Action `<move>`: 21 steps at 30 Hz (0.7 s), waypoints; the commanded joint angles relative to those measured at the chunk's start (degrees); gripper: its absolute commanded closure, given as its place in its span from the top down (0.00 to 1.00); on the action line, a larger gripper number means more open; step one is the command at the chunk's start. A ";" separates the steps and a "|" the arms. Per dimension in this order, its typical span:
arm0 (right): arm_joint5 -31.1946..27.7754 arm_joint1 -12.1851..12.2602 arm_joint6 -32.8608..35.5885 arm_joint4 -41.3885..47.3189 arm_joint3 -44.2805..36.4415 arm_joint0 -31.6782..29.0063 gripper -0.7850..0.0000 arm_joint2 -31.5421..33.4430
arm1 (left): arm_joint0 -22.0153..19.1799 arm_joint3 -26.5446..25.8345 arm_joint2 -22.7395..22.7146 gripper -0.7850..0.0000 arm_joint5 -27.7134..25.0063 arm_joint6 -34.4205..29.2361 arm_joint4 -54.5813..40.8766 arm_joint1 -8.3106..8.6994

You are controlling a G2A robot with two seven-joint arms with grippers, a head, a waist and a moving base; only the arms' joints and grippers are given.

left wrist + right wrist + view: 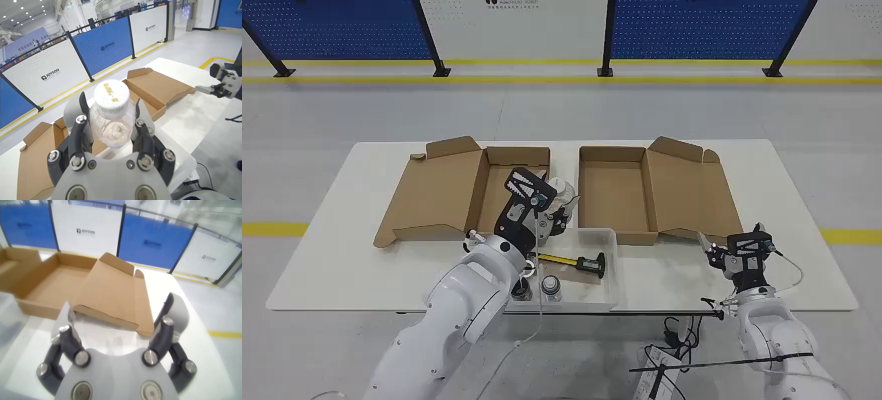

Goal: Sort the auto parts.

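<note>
The left hand (111, 106) is clamping a clear, white-capped bottle (110, 130), holding it up between the two open cardboard boxes on the bench (802, 200). The left box (497, 170) and right box (612, 195) are showing no parts inside as far as can be seen. The plastic bin (607, 285) at the near edge is holding a yellow-and-black tool (577, 262) and a small jar (552, 288), so sorting is looking barely begun, with the right hand (118, 302) hanging released and empty beside the right box's flap.
</note>
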 commanded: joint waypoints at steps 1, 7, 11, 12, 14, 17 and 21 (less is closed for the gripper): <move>0.00 0.00 0.00 0.00 0.00 0.00 1.00 0.00 | 0.00 0.00 0.00 0.00 0.00 0.00 0.00 0.00; 0.00 0.00 0.00 0.00 0.00 0.00 1.00 0.00 | -1.26 2.79 -0.57 0.00 0.90 0.71 -0.25 -0.27; 0.00 0.00 0.00 0.00 0.00 0.00 1.00 0.00 | -5.95 7.95 -0.29 0.00 6.05 -1.73 -0.58 -1.18; 0.00 0.00 0.00 0.00 0.00 0.00 1.00 0.00 | -7.16 9.60 0.15 0.00 6.79 -1.90 0.47 -1.38; 0.00 0.00 0.00 0.00 0.00 0.00 1.00 0.00 | -9.22 12.75 1.12 0.00 9.45 -2.38 0.70 -1.95; 0.00 0.00 0.00 0.00 0.00 0.00 1.00 0.00 | -11.98 16.72 2.96 0.00 12.96 -3.12 0.51 -2.88; 0.00 0.00 0.00 0.00 0.00 0.00 1.00 0.00 | -14.24 20.69 4.66 0.00 16.44 -4.24 -0.32 -3.95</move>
